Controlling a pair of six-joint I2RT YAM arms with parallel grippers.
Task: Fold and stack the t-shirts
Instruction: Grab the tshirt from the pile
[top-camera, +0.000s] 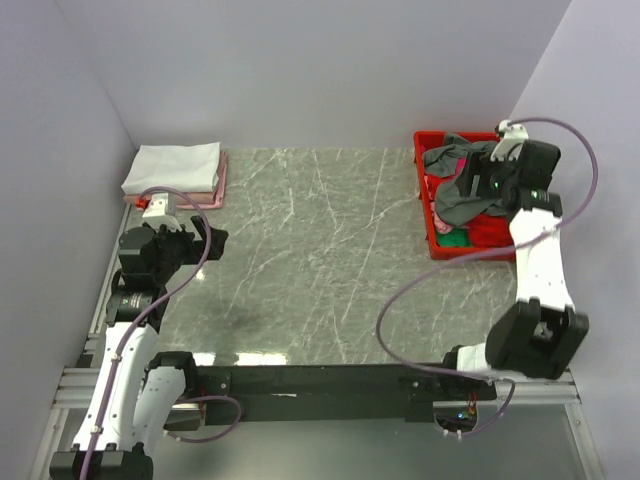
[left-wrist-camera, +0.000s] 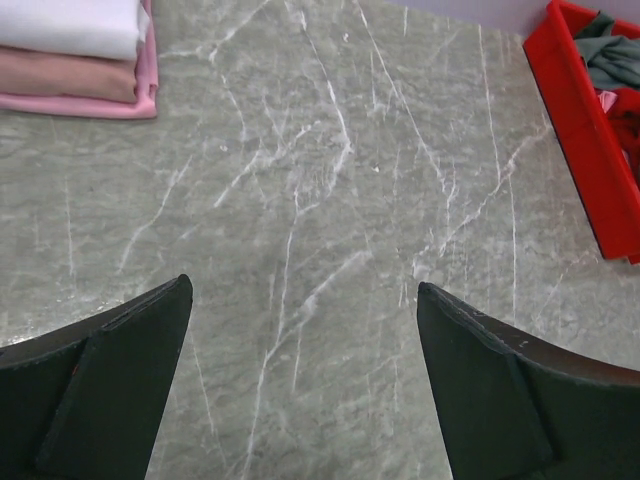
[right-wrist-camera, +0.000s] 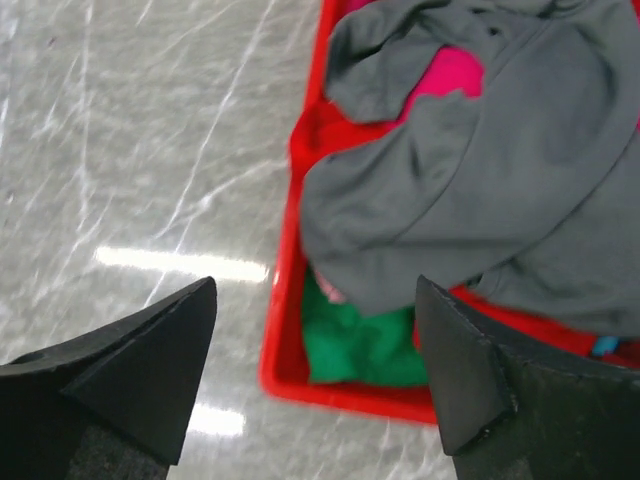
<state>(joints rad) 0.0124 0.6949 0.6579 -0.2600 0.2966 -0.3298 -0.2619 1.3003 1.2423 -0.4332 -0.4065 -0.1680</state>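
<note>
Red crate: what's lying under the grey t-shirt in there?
Magenta cloth shows through a gap in the grey t-shirt, and green cloth pokes out from under it at the near end of the red crate. Red cloth, a bit of pale pink and a small blue piece show too.

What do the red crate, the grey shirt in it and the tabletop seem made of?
Red crate: likely moulded plastic, glossy, with a smooth rim.
Grey shirt: soft matte cloth, perhaps cotton knit; it drapes in loose folds.
Tabletop: polished grey-green marble or marble-look laminate, white veins and lamp glare; which, I cannot tell.
</note>
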